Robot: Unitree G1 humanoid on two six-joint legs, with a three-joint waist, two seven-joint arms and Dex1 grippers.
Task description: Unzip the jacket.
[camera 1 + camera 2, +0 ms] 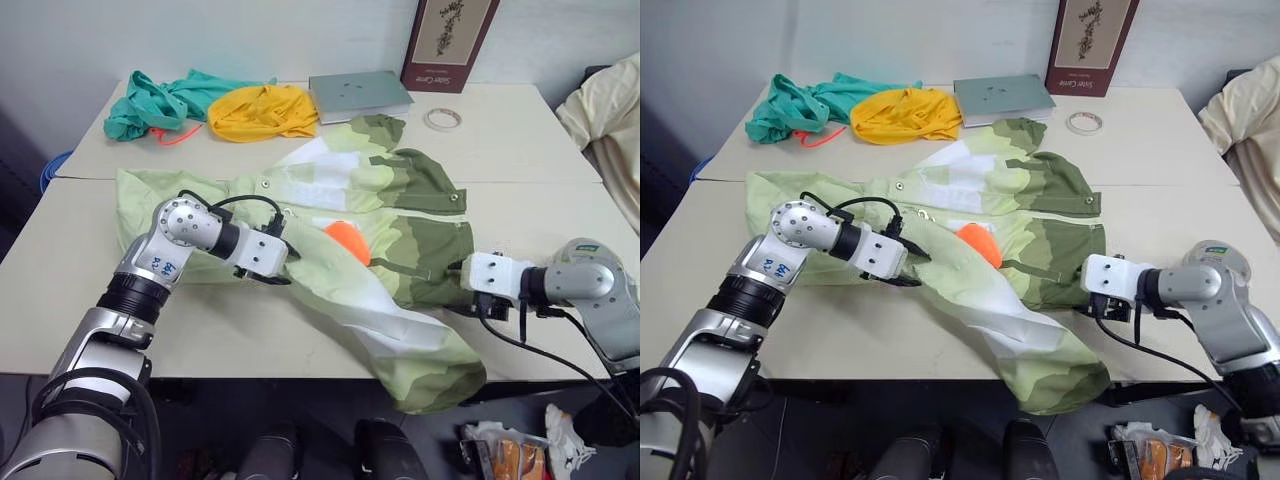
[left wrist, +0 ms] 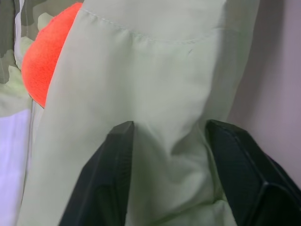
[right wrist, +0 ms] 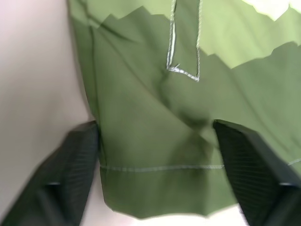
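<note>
Your jacket (image 1: pixel 380 215) lies spread across the middle of the table (image 1: pixel 520 130), hood end toward the left, one pale green part trailing down over the near edge. An orange patch (image 1: pixel 347 240) shows where the front folds open, near the middle of the garment.

Your left gripper (image 1: pixel 285 262) sits on the pale green cloth just left of that orange patch. In the left wrist view its two black fingers (image 2: pixel 106 174) stand apart with a ridge of pale fabric bunched up between them; you can see cloth between the fingers, but they are not pressed together on it.

Your right gripper (image 1: pixel 1092 290) is at the jacket's right edge, over the dark olive part. In the right wrist view its fingers (image 3: pixel 70 165) are spread wide, one over the bare table beside the hem, the other over the olive cloth, with the hem corner lying between them, ungripped.

On the far side of the table you have a teal cloth (image 1: pixel 160 100) with an orange cord, a yellow cloth (image 1: pixel 262 110) touching it, a grey book (image 1: pixel 358 95), a roll of tape (image 1: pixel 443 119) and a dark framed picture (image 1: pixel 450 40) leaning on the wall
</note>
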